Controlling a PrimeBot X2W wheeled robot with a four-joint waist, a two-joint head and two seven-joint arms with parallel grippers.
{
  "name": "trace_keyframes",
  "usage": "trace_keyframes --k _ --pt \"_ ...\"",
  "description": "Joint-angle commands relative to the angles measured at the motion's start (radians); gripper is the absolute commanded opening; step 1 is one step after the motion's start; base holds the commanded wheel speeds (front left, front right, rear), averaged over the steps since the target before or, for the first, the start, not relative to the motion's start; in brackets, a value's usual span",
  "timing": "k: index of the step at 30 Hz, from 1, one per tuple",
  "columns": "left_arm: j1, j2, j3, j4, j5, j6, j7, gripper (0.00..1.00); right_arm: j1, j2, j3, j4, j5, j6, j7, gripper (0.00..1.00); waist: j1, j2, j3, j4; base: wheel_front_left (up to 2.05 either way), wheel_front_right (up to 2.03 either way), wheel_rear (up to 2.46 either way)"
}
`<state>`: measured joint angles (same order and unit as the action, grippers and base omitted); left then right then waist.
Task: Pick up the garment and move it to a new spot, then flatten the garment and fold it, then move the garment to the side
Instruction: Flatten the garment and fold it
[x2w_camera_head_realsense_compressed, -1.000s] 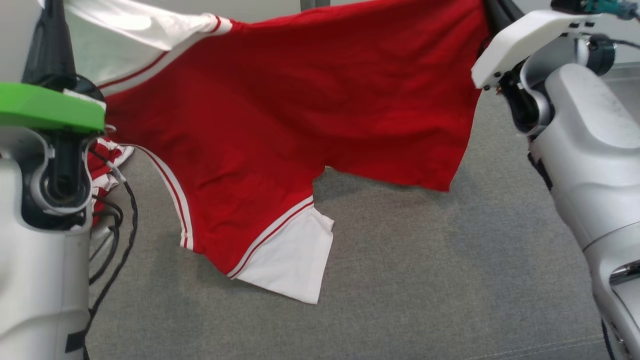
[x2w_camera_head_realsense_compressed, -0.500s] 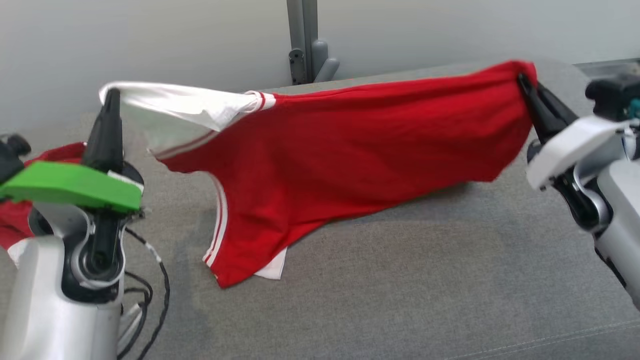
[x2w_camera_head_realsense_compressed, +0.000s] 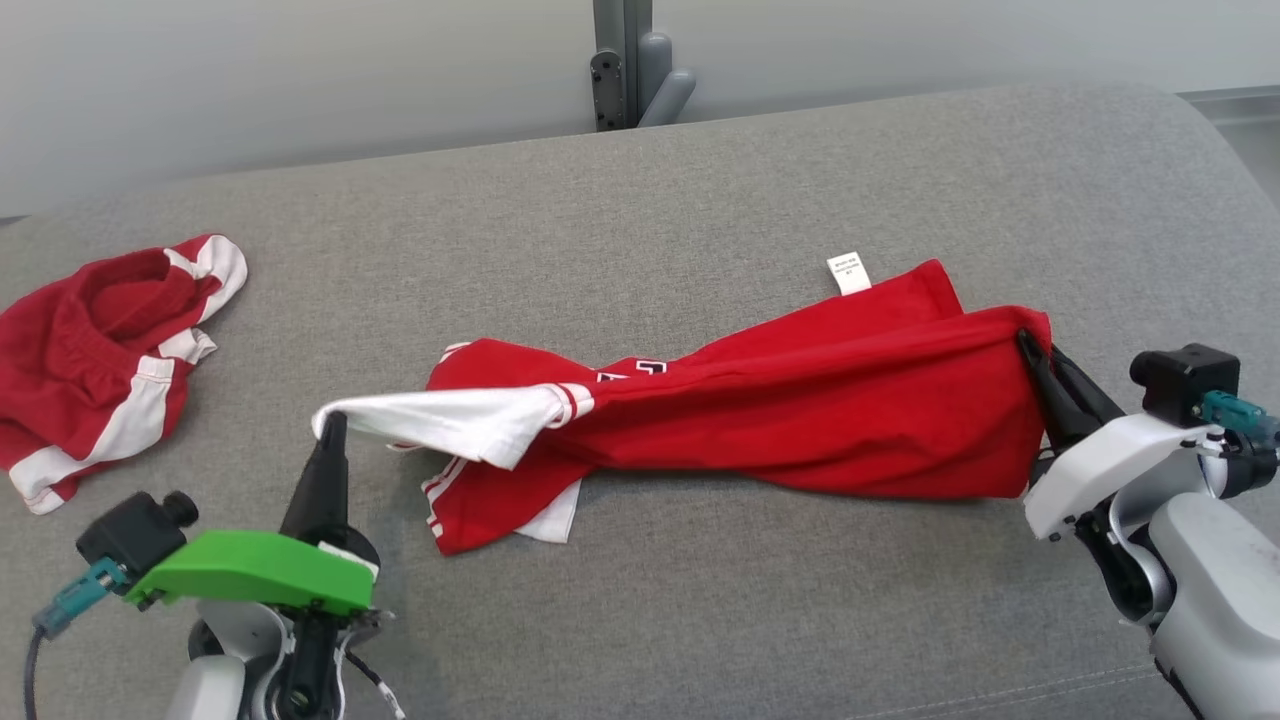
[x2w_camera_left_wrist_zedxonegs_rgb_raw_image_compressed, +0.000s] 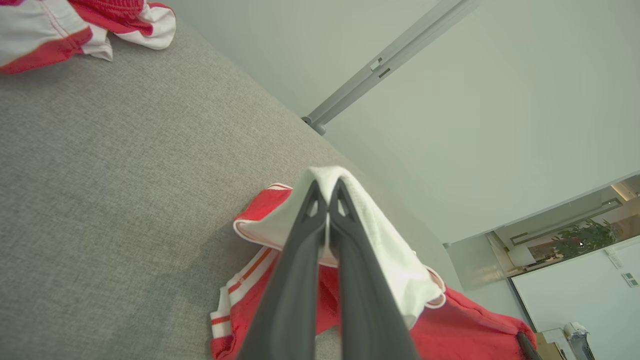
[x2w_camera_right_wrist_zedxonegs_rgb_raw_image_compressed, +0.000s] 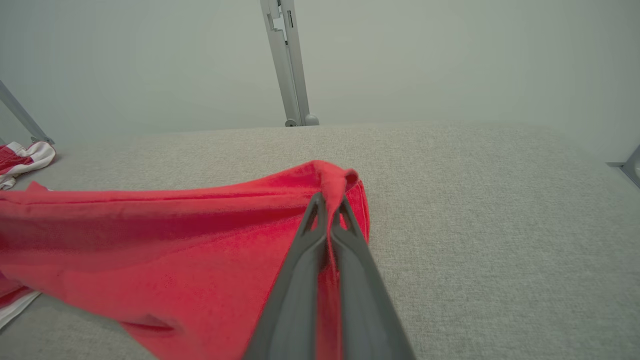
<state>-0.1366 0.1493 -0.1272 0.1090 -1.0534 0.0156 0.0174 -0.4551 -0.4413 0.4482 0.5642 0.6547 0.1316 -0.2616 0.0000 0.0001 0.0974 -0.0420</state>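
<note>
A red garment (x2w_camera_head_realsense_compressed: 800, 400) with white striped sleeves lies bunched across the middle of the grey cushion (x2w_camera_head_realsense_compressed: 700, 600), stretched between both arms. My left gripper (x2w_camera_head_realsense_compressed: 330, 422) is shut on its white sleeve (x2w_camera_head_realsense_compressed: 450, 425), seen close up as white cloth (x2w_camera_left_wrist_zedxonegs_rgb_raw_image_compressed: 370, 225) draped over the fingertips. My right gripper (x2w_camera_head_realsense_compressed: 1026, 340) is shut on the red hem corner (x2w_camera_right_wrist_zedxonegs_rgb_raw_image_compressed: 332, 180) at the right end. A white label (x2w_camera_head_realsense_compressed: 848, 273) sticks out at the far edge of the red garment (x2w_camera_right_wrist_zedxonegs_rgb_raw_image_compressed: 165, 240).
A second red and white garment (x2w_camera_head_realsense_compressed: 90, 350) lies crumpled at the cushion's far left (x2w_camera_left_wrist_zedxonegs_rgb_raw_image_compressed: 75, 25). A grey metal post (x2w_camera_head_realsense_compressed: 625, 60) stands behind the cushion against the pale wall. The cushion's rounded right edge (x2w_camera_head_realsense_compressed: 1200, 150) is near my right arm.
Both grippers came down from chest height with the garment, which went from hanging spread out to lying bunched on the cushion. The head camera tilted down too.
</note>
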Motion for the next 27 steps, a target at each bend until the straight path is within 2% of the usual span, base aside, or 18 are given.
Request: trace_keyframes --k 1,6,9,19,27 --pt "0.019 -0.002 -0.003 0.007 0.008 -0.009 -0.009 0.0 0.027 0.011 -0.018 -0.007 -0.026 -0.002 -0.003 1.0 0.0 -0.0001 0.006 -0.005 0.0 0.0 0.0" --pt "0.058 -0.022 -0.036 0.045 0.039 -0.036 -0.049 0.0 0.11 0.065 -0.122 -0.071 -0.149 -0.002 -0.004 1.0 0.0 -0.0001 0.013 -0.008 0.0 0.0 0.0" --pt "0.067 -0.022 -0.048 0.059 0.058 -0.044 -0.075 0.0 0.165 0.088 -0.15 -0.102 -0.202 -0.002 -0.004 1.0 0.0 -0.0001 0.015 -0.006 0.0 0.0 0.0" --pt "0.082 -0.025 -0.044 0.076 0.086 -0.051 -0.134 0.0 0.35 0.131 -0.153 -0.173 -0.226 -0.002 0.018 1.0 0.0 -0.0001 0.021 -0.013 0.0 0.0 0.0" --pt "0.1 -0.017 -0.029 0.072 0.078 -0.045 -0.151 0.0 0.431 0.151 -0.226 -0.281 -0.277 -0.002 0.129 1.0 0.0 -0.0001 0.023 -0.018 0.0 0.0 0.0"
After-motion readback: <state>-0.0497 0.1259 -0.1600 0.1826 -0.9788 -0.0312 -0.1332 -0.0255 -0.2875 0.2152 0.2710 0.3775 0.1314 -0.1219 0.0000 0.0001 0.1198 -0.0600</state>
